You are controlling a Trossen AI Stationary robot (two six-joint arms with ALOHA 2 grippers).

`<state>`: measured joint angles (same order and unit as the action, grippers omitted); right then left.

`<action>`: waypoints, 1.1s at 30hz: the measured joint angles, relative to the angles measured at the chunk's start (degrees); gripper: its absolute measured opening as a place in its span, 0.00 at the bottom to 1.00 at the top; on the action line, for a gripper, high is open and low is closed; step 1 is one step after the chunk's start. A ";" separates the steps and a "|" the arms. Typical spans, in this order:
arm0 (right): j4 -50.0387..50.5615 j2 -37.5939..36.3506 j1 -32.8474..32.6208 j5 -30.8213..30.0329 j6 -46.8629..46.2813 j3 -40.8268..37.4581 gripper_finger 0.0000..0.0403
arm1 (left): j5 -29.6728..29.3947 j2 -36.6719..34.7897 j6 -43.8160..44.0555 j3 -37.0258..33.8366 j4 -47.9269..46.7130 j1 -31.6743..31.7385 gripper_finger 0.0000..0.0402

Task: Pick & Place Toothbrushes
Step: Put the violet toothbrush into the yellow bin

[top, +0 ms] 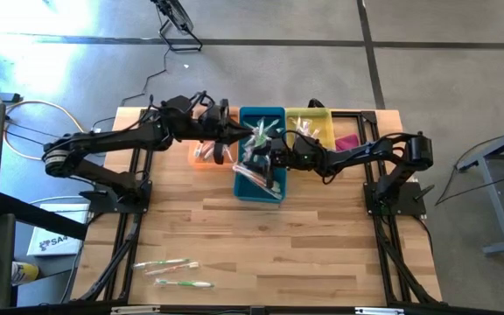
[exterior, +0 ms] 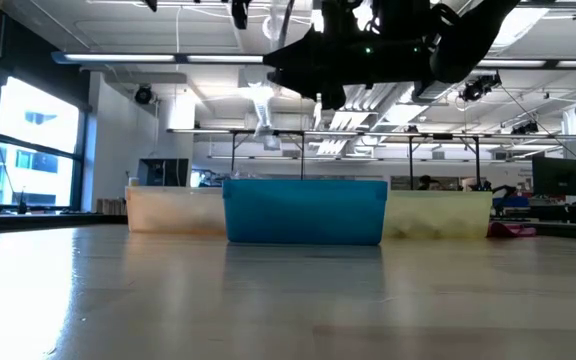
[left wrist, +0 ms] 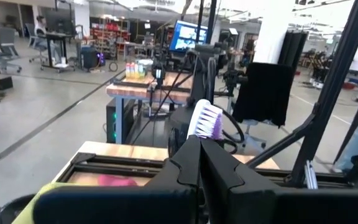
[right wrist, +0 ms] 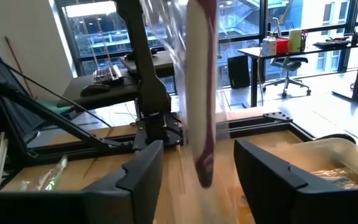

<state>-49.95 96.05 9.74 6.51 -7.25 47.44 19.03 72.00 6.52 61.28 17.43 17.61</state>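
My left claw point(left wrist: 199, 146) is pressed together on one toothbrush point(left wrist: 206, 120), whose purple-and-white bristle head stands up just past my fingertips. I hold it above the bins at the far edge of the bench point(top: 261, 236), near where the orange bin point(top: 201, 156) meets the blue bin point(top: 261, 166). My right claw point(right wrist: 197, 165) comes in from the other side with its fingers spread either side of a wrapped toothbrush point(right wrist: 199, 93), white with a dark pink end, that hangs between them. I judge this a hand-over. To do it well I should keep the left arm steady, centre the handle between the right fingers, close squarely on its middle, and release the left only once the right has bitten. The wrapper looks slippery, so a glancing pinch could let it slide.

The high view alone shows the layout: the blue bin heaped with wrapped brushes, a yellow bin point(top: 309, 118) beside it with a pink cloth point(top: 346, 142) at its end, and three loose toothbrushes point(top: 171, 271) lying on the near bench, well apart from the bins. It cannot show my fingers up close, though. The wrist views do, yet give no sense of height. The low view shows both arms held clear above the bin rims, with a pale brush point(exterior: 260, 115) dangling between them
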 joint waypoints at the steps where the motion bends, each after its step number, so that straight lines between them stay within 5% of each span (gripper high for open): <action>1: 0.03 0.00 0.00 0.02 0.00 0.00 0.44 | 0.03 0.29 0.00 0.00 0.00 0.00 0.00; 17: -1.18 0.02 0.08 1.53 1.49 -0.04 0.05 | 1.40 1.22 -0.20 0.11 -4.79 0.00 0.00; 27: -3.77 -0.92 0.54 2.77 1.53 0.00 0.19 | 1.11 2.75 -0.24 0.04 -7.86 -0.04 0.00; 33: -0.64 -0.92 1.44 2.71 1.36 0.00 0.11 | 0.94 2.98 -0.24 0.02 -8.04 -0.04 0.00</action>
<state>-50.59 95.13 11.18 9.22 -5.88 47.44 19.97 74.98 6.28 61.30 9.39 17.56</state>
